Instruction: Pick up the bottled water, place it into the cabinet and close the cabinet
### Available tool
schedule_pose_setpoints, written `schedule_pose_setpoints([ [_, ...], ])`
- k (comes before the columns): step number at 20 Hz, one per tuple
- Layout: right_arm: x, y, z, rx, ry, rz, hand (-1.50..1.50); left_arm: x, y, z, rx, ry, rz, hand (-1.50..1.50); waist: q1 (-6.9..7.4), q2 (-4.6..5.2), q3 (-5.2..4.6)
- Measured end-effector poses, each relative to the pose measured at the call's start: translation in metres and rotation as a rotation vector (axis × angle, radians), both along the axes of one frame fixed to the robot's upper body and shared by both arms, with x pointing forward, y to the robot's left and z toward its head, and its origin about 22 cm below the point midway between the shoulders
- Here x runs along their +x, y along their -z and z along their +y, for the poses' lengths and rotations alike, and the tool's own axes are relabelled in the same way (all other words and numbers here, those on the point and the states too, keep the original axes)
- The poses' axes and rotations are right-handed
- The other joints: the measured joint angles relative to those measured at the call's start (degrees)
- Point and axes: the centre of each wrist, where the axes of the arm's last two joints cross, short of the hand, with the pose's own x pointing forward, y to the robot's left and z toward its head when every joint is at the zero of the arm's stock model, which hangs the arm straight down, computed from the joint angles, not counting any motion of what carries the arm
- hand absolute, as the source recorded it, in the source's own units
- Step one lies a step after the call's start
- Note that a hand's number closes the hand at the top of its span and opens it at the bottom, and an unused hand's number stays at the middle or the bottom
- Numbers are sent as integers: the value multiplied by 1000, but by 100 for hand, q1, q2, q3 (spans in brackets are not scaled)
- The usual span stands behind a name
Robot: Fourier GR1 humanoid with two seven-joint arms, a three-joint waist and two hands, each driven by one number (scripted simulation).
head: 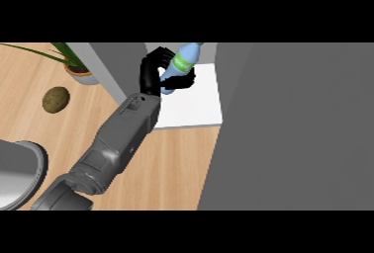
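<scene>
The bottled water (184,55) is pale blue with a green label. It is tilted, with its top pointing up and to the right, at the back of the open cabinet over the white shelf floor (196,106). My left hand (155,70) is shut on the bottle's lower part, with fingers curled on its left side and the thumb under it. The grey forearm runs down to the lower left. The bottle's base shows just below the thumb. The right hand does not show.
The cabinet's grey door (292,128) stands open and fills the right side. A grey cabinet wall (116,64) stands left of the shelf. On the wooden counter lie a brown potato (56,99), a potted plant (80,73) and a grey round vessel (18,173) at the left edge.
</scene>
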Motion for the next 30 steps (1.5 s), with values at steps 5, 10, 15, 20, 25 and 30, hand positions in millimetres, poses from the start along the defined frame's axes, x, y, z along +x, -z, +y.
schedule_pose_setpoints([
  [5,-2,2,0,1,-10,4,-150,-3,11,4,68,-32,11,-150,-51,13,-1],
  [10,-1,2,-1,-2,-14,-5,-150,-5,17,7,164,-57,30,-150,-100,37,-2],
  [15,-1,3,-1,2,-20,-7,-150,-5,19,10,217,-86,36,-150,-112,49,-2],
  [20,-1,2,-1,-1,-29,-11,-150,-6,22,12,225,-94,27,-150,-113,53,-5],
  [25,-2,3,-1,1,-33,-13,-150,-7,24,12,190,-50,-2,-150,-105,48,-7],
  [30,-2,3,-1,6,-32,-15,-150,-5,16,8,54,65,-94,150,-77,32,-12],
])
